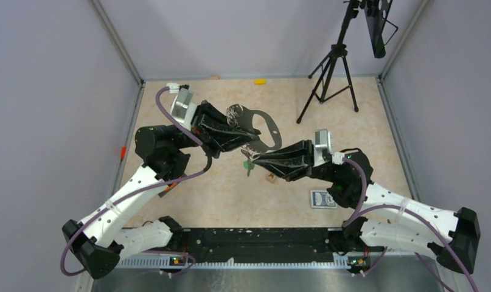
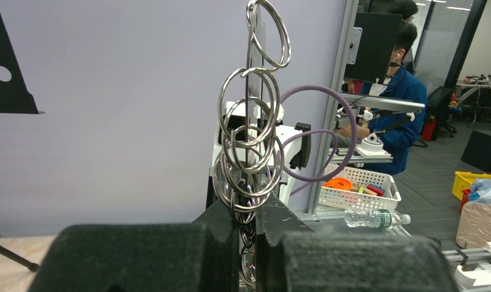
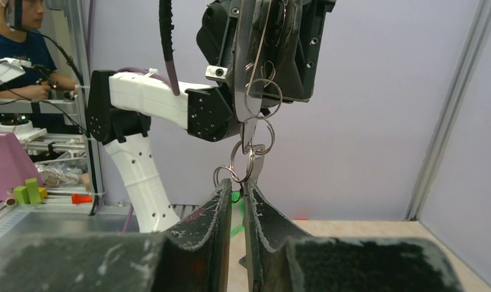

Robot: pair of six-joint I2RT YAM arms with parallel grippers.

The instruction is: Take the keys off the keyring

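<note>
L gripper (image 1: 247, 137) is clamping the keyring (image 1: 266, 123), holding it up off the worktop (image 1: 230, 194) approx mid-scene. Keys (image 1: 248, 163) are dangling under it on small split rings (image 3: 258, 129). R gripper (image 3: 238, 204) is sitting round one of the small split rings. Its fingers (image 3: 221, 210) are nearly together w/ a thin gap, so can't tell if it's pinched. To do it well: L clamping rigid, R gripping near the key head, then twisting it along the split-ring coil & not yanking down.

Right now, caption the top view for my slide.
Left claw grips the keyring; right claw at its dangling keys.
</note>
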